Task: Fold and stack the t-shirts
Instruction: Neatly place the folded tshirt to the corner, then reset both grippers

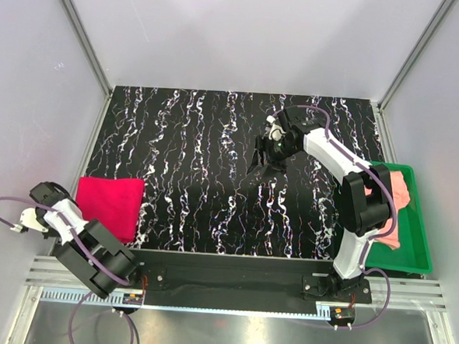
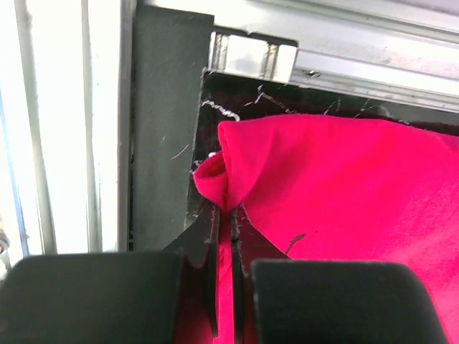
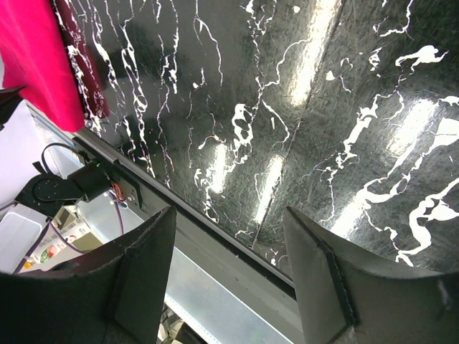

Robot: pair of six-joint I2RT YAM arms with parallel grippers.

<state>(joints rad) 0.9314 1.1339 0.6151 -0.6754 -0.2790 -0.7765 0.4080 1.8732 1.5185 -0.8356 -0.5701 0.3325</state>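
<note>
From above, the red t-shirt [image 1: 109,204] lies folded at the left edge of the table [image 1: 200,139], the pink t-shirt [image 1: 401,189] in the tray [image 1: 421,250]; left wrist: the left gripper [image 2: 224,215] pinches the red cloth; right wrist: the right gripper [image 3: 229,236] gapes empty.

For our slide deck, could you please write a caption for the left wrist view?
Left gripper shut on a bunched corner of the crimson t-shirt.

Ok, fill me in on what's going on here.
The left gripper has its fingers pinched on a corner of the folded red t-shirt, at the near-left corner of the table. The right gripper hangs open and empty over its middle. A pink t-shirt lies crumpled in the green tray on the right.
</note>
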